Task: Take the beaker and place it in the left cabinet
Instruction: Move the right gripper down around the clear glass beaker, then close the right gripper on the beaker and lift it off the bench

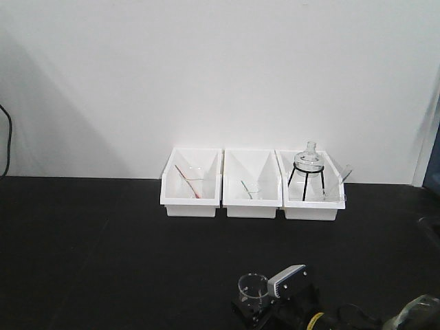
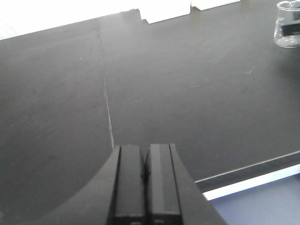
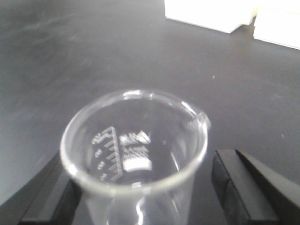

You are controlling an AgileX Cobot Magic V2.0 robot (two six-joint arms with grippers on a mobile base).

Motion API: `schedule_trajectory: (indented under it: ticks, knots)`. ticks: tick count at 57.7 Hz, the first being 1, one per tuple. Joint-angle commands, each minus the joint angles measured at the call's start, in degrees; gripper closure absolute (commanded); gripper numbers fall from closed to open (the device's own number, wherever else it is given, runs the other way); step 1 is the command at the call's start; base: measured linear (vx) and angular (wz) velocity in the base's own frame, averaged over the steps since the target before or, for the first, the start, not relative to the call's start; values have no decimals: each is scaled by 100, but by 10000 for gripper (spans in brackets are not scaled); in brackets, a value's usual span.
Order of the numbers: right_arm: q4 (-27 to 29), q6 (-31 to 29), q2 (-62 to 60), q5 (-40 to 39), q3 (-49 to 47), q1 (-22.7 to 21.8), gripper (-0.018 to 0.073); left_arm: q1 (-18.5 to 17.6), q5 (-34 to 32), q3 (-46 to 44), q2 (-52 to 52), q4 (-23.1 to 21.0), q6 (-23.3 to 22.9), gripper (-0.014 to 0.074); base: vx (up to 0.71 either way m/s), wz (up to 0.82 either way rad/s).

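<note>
The beaker (image 3: 133, 154) is a small clear glass cylinder with a pouring lip and white graduation marks. It stands upright on the black table (image 1: 103, 254) near the front edge, and also shows in the front view (image 1: 253, 286) and far right in the left wrist view (image 2: 287, 24). My right gripper (image 3: 140, 187) is open around it: the left finger is against the glass and the right finger stands apart from it. My left gripper (image 2: 145, 152) is shut and empty, low over the table near its front edge. The left cabinet is the left one of the three white bins at the back.
Three white bins stand in a row against the back wall. The left one (image 1: 191, 184) holds glassware with a red rod, the middle one (image 1: 251, 187) a small glass piece, the right one (image 1: 313, 199) a round flask on a black tripod (image 1: 308, 168). The table's front edge (image 2: 253, 180) lies by my left gripper.
</note>
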Motion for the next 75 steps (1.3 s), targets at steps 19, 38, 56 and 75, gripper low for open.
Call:
schedule_trajectory:
  ticks: [19, 38, 56, 75]
  knots:
    - [-29, 387, 14, -409, -472, -16, 17, -32, -466, -107, -52, -28, -7, 603, 0, 0]
    - [-113, 382, -13, -352, -472, -16, 259, -32, -466, -107, -52, -28, -7, 603, 0, 0]
    - [-1089, 1345, -919, 327, -472, -16, 305, -32, -466, -107, -52, -28, -7, 603, 0, 0]
    - [-2000, 2682, -2319, 864, -472, -16, 306, -32, -466, -107, -52, -28, -7, 603, 0, 0]
